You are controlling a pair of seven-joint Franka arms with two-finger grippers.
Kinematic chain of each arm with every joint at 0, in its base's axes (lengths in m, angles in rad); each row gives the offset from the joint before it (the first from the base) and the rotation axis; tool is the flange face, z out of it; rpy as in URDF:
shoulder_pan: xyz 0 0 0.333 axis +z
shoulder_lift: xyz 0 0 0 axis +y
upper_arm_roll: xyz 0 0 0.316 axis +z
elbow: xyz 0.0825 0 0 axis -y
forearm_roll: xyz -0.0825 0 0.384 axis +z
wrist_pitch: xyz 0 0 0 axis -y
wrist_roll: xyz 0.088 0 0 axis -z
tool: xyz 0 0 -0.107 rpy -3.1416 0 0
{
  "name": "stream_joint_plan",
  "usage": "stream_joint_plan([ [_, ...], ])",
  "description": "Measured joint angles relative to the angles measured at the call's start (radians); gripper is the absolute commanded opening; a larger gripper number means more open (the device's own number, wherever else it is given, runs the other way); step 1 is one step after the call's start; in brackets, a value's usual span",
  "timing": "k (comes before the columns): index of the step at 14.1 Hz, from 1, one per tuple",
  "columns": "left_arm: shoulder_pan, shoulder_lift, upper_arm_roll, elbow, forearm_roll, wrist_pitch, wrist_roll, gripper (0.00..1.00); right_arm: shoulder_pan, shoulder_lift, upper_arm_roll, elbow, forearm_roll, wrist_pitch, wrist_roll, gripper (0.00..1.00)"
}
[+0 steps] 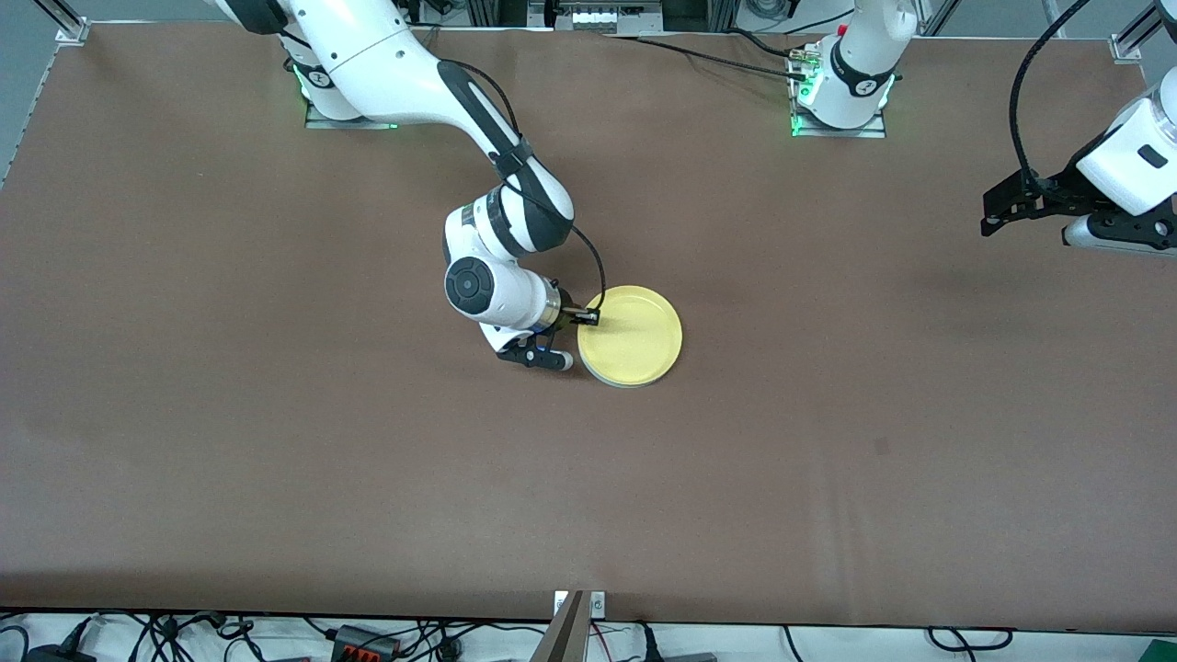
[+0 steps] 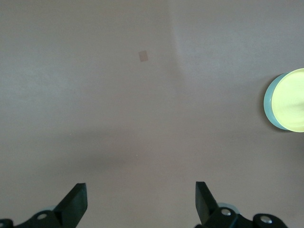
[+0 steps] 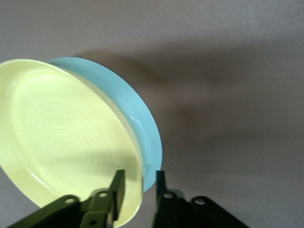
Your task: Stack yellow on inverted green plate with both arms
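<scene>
The yellow plate (image 1: 631, 335) lies right way up on the inverted green plate (image 1: 629, 385), whose rim only just shows beneath it, in the middle of the table. My right gripper (image 1: 563, 360) is low at the stack's edge toward the right arm's end. In the right wrist view its fingers (image 3: 118, 187) stand a little apart astride the yellow plate's (image 3: 61, 137) rim, one inside it, one outside the green plate's (image 3: 142, 118) edge, with gaps showing. My left gripper (image 1: 988, 216) waits open and empty in the air over the left arm's end (image 2: 141, 199).
The brown table mat (image 1: 828, 441) spreads wide all round the stack. In the left wrist view the stack shows at the picture's edge, the yellow plate (image 2: 290, 99) over the green rim (image 2: 268, 102), and a small pale patch (image 2: 143, 56) marks the mat.
</scene>
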Motion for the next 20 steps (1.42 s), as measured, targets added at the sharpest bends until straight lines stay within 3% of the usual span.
stream_joint_plan([
  [7,0.0,0.0,-0.008,0.0,0.0,-0.002,-0.003,1.0,0.002,-0.028,-0.033,0.062,-0.009,-0.05,0.0,1.0],
  [14,0.004,0.016,-0.009,0.029,0.0,-0.012,-0.019,1.0,-0.049,-0.238,-0.21,0.075,-0.092,-0.412,-0.017,1.0],
  [20,0.004,0.026,-0.01,0.054,0.0,-0.04,-0.019,1.0,-0.187,-0.367,-0.314,0.073,-0.211,-0.585,-0.282,1.0],
])
